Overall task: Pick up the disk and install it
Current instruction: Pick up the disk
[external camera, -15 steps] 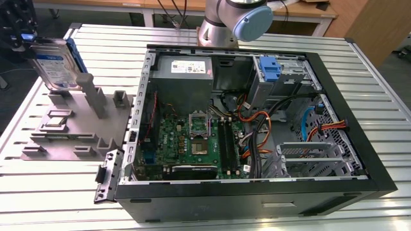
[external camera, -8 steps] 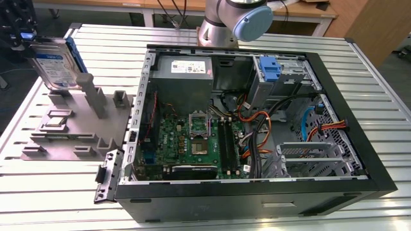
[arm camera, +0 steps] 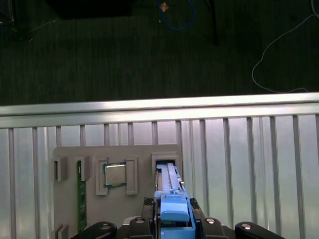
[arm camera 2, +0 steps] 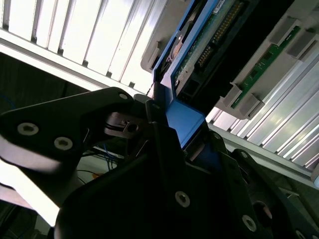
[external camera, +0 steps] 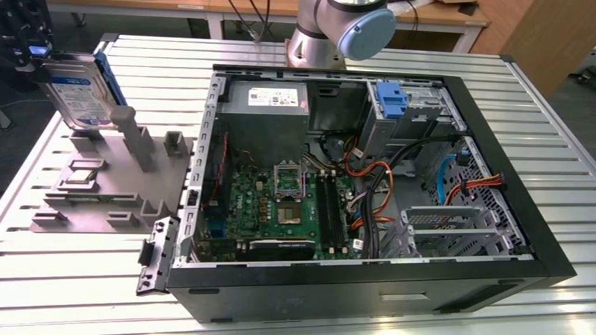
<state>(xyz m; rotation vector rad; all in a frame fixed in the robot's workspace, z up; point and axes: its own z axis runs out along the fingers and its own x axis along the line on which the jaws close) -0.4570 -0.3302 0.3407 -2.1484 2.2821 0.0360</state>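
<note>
The disk stands on edge at the exterior view's far left, a silver-grey drive with a white-and-blue label and a blue carrier bracket along one side. My gripper is shut on its upper end. The disk's lower end is at the tall slot of the grey fixture; I cannot tell whether it still sits in that slot. In the first wrist view the blue bracket runs from the slot back between my fingers. The second wrist view shows the bracket clamped between the black fingers.
An open computer case lies on the slatted metal table, with a motherboard, a blue-handled caddy and a metal drive cage inside. The fixture also holds a small square chip and a green board. The arm's base stands behind the case.
</note>
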